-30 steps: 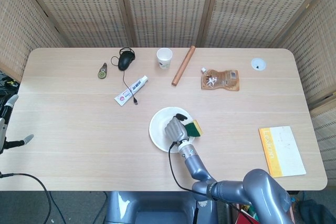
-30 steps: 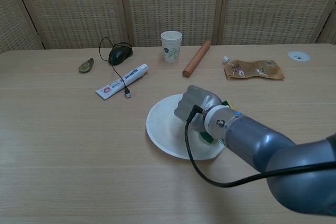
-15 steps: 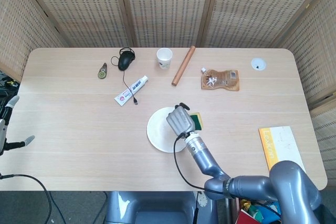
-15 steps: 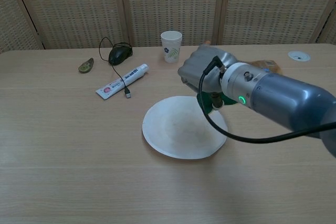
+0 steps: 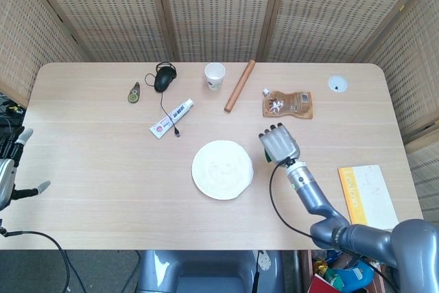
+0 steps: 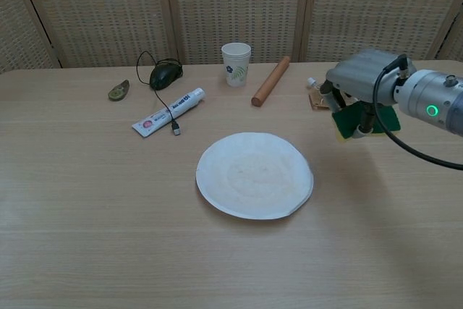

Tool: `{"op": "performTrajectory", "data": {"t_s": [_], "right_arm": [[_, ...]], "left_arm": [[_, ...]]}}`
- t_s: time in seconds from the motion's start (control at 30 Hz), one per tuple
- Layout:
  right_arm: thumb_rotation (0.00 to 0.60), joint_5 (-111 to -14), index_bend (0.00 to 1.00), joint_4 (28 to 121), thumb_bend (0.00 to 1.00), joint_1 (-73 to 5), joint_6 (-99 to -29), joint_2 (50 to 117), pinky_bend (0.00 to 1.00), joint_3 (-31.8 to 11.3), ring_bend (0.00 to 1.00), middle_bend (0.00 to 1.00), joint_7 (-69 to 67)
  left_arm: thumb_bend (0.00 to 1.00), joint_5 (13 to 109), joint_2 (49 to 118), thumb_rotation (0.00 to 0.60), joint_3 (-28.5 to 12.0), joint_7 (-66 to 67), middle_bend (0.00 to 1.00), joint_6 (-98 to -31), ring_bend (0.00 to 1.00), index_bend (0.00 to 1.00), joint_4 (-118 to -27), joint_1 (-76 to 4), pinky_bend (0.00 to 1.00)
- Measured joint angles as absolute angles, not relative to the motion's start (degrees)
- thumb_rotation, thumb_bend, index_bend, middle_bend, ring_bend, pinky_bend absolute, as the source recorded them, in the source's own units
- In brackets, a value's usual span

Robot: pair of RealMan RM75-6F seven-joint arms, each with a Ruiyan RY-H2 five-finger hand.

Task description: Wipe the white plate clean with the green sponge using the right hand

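While the right hand (image 6: 362,81) holds it, green sponge (image 6: 359,121) hangs yellow-edged.

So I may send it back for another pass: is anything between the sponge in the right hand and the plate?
Nothing visible: bare table separates the green sponge in the right hand from the white plate.

Left hand (image 5: 8,169) is cut off by the frame edge

White plate (image 6: 255,175) flat on table, green sponge (image 6: 354,121) held aloft right
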State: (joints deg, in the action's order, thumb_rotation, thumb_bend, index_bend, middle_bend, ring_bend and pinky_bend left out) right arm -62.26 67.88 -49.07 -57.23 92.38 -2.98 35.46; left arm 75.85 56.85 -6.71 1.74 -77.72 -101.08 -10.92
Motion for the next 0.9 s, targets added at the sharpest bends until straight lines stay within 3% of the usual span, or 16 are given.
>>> {"op": "performTrajectory", "data": {"t_s": [0.13, 0.23, 0.57, 0.9], "right_arm": [[0.6, -64.15, 0.22, 61.32, 0.0, -46.56, -53.23, 93.62, 0.17, -1.86, 0.06, 0.13, 28.42], [0.6, -65.67, 0.13, 60.29, 0.0, -45.52, -52.33, 94.24, 0.09, -1.87, 0.0, 0.04, 25.15], [0.6, -67.35, 0.1, 66.71, 0.0, -42.82, -56.07, 91.72, 0.02, -3.61, 0.0, 0.0, 23.05], [0.6, -74.97, 0.06, 84.36, 0.0, -34.26, -70.63, 79.82, 0.0, -2.43, 0.0, 0.0, 16.8]], "left_arm": [[0.0, 76.01, 57.21, 0.6, -6.35, 2.75, 0.0, -77.71, 0.0, 0.0, -101.54, -10.91, 0.0], [0.0, 76.1, 57.33, 0.6, -6.18, 3.12, 0.0, -77.99, 0.0, 0.0, -101.81, -10.75, 0.0], [0.0, 76.61, 57.59, 0.6, -5.55, 3.04, 0.0, -78.25, 0.0, 0.0, -101.69, -10.3, 0.0], [0.0, 78.59, 60.31, 0.6, -4.33, 2.65, 0.0, -80.86, 0.0, 0.0, -98.84, -8.71, 0.0]]}}
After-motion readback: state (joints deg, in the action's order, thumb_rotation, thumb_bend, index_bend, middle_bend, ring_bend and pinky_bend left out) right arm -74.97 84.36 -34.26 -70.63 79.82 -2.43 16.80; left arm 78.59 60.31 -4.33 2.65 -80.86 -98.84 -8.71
